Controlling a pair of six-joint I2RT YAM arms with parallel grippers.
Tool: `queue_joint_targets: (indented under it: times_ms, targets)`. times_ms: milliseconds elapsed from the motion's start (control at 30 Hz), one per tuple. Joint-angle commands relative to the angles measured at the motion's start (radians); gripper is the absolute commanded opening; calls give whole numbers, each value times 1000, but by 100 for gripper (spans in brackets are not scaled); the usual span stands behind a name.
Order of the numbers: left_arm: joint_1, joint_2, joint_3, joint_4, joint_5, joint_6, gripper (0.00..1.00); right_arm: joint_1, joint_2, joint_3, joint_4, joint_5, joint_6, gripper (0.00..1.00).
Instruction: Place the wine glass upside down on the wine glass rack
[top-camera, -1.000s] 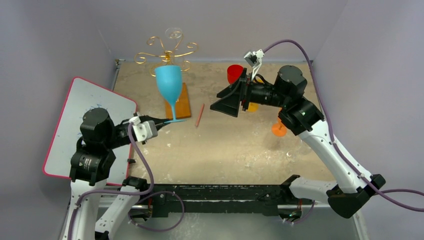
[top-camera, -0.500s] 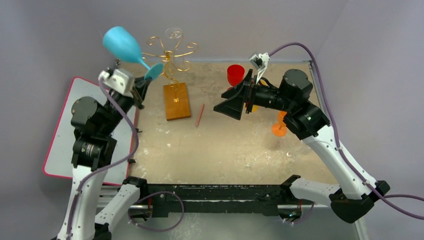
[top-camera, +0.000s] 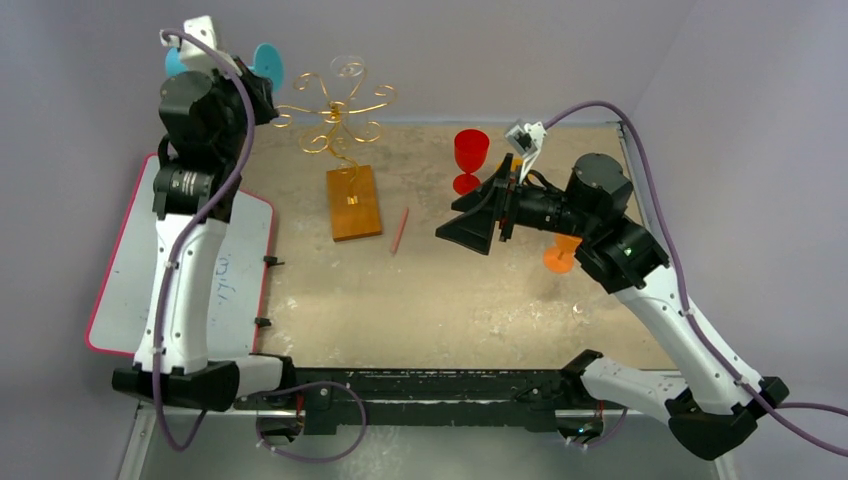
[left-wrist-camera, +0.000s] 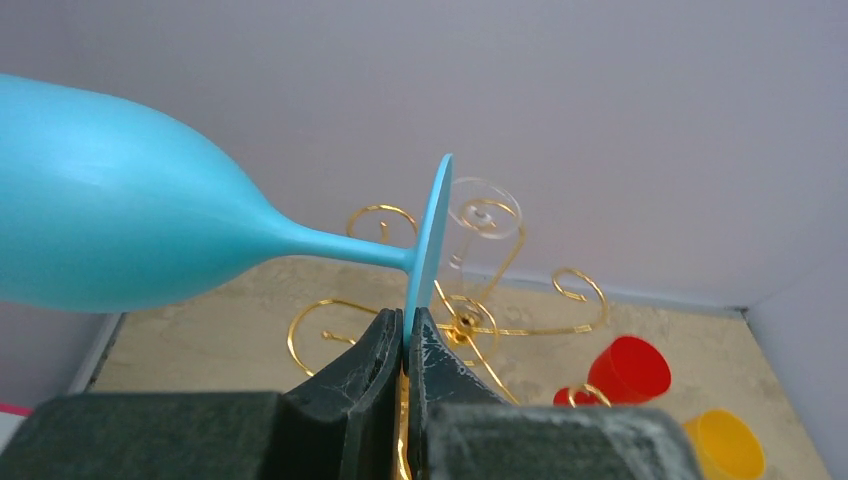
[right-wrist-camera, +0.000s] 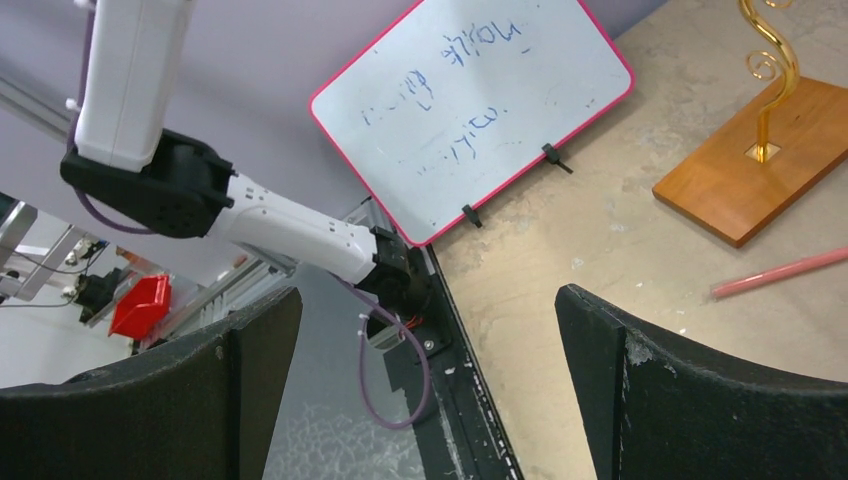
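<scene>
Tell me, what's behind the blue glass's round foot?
The wine glass rack shows curly gold arms there, grey wall beyond. The blue wine glass foot and the left gripper pinching it cover part of its middle.

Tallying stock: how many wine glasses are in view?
5: blue glass in the left gripper, red glass near the table's back edge, yellow and orange glasses partly hidden behind the right arm, clear glass on the rack.

The middle and near side of the sandy table (top-camera: 450, 310) lie free for passage. At the far left, the curled arms of the gold wire wine glass rack (top-camera: 335, 108) spread just beside the turquoise wine glass (top-camera: 265, 62), which is pinched by its foot in the left end effector (left-wrist-camera: 404, 325). A clear shape (left-wrist-camera: 487, 215), possibly another glass, occupies the rack's top. A thin pink stick (top-camera: 400, 230) lies to the left of a red plastic goblet (top-camera: 470, 150) and an orange goblet (top-camera: 555, 262).
</scene>
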Motion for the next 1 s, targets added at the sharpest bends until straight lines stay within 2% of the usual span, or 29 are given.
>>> queue_joint_targets:
  times_ms: [0,300,567,967]
  targets:
    - [139,78,125,-61,123,-216,0,6,-28,-5,11,-3,-20,100]
    - [170,227,243,-122,218,-387,0,6,-61,-22,-15,1,-25,100]
    - [185,290,238,-110,267,-505,0,6,-81,-9,-62,23,-45,100]
    - [189,318,185,-58,327,-594,0,5,-91,-12,-78,29,-57,100]
